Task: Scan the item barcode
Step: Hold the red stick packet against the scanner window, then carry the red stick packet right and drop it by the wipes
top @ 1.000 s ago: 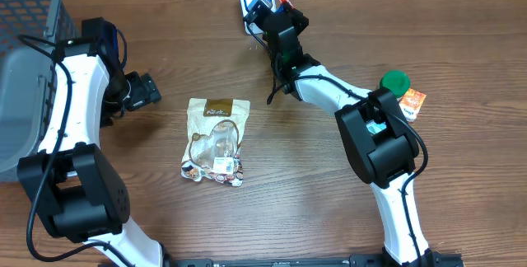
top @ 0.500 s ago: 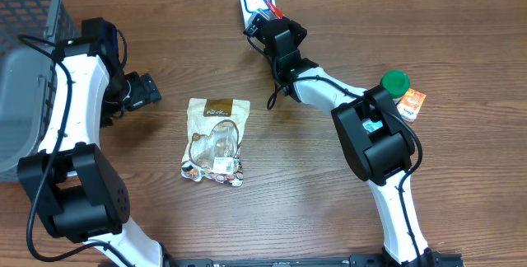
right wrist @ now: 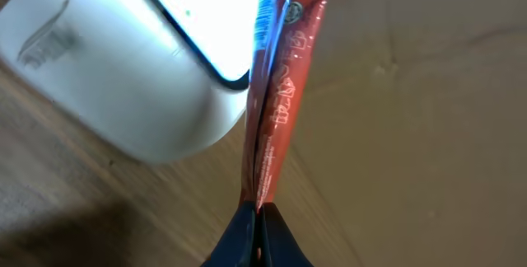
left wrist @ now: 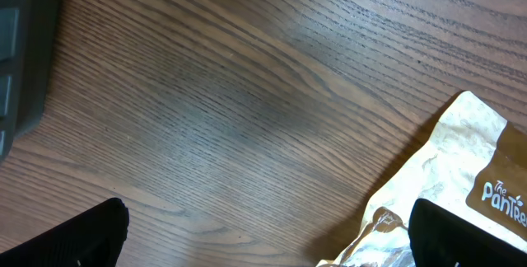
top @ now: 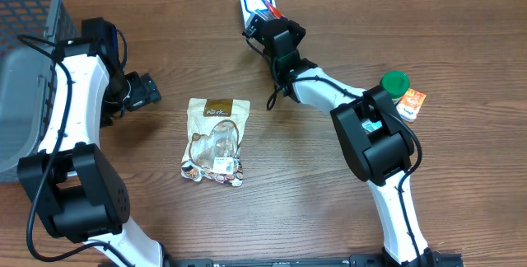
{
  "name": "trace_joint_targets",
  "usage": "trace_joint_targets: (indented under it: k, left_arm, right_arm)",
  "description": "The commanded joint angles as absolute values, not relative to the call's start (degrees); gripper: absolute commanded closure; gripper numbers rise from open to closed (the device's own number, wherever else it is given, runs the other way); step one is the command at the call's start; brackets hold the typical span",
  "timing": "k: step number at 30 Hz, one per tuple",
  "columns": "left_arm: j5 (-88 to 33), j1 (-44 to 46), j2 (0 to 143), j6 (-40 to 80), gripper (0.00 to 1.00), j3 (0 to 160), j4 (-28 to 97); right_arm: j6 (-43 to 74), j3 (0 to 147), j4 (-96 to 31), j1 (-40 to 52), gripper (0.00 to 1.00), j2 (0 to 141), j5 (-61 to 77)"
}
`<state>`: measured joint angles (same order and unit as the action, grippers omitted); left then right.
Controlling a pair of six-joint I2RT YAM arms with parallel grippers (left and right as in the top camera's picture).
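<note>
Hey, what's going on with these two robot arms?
The right gripper is shut on a thin red packet, holding it in front of the white scanner at the table's far edge. The left gripper hangs open beside a beige snack pouch lying mid-table, not touching it.

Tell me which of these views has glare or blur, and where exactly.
Right wrist view: the scanner window is blown out to white, and the red packet held in the right tool looks soft up close. Left wrist view: wood grain and snack bag crisp, the fingers of the left tool dark blurs. Overhead view: even light, sharp.
</note>
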<state>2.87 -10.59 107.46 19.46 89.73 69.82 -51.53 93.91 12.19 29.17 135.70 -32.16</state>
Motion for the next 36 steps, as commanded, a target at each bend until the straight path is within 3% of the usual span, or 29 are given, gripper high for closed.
trace_joint_targets:
  k: [1,9,14,20,23,28,36]
  left_arm:
    - [3.4,-10.4,106.4,19.3,0.00,90.5,69.8]
    - [3.4,-10.4,106.4,19.3,0.00,90.5,69.8]
    - [3.4,-10.4,106.4,19.3,0.00,90.5,69.8]
    - [3.4,-10.4,106.4,19.3,0.00,90.5,69.8]
    - [3.4,-10.4,106.4,19.3,0.00,90.5,69.8]
    - [3.4,-10.4,106.4,19.3,0.00,90.5,69.8]
    - [3.4,-10.4,106.4,19.3,0.00,90.5,69.8]
  right_arm:
    - [-49.3,94.9,17.5,30.7,0.96,136.3,-37.2]
    - [-48.0,94.9,17.7,35.4,0.96,131.0,-41.1]
    - [-37.8,94.9,9.3,37.1,0.96,123.7,-41.1]
    - [-17.7,94.9,-8.3,37.1,0.96,113.8,-41.1]
    - [-0.7,94.9,-26.9,36.2,0.96,108.8,-39.7]
    - [15.5,94.8,-48.5,35.2,0.96,107.7,-26.7]
    - [26.0,94.1,-68.4,34.0,0.96,107.8,-20.2]
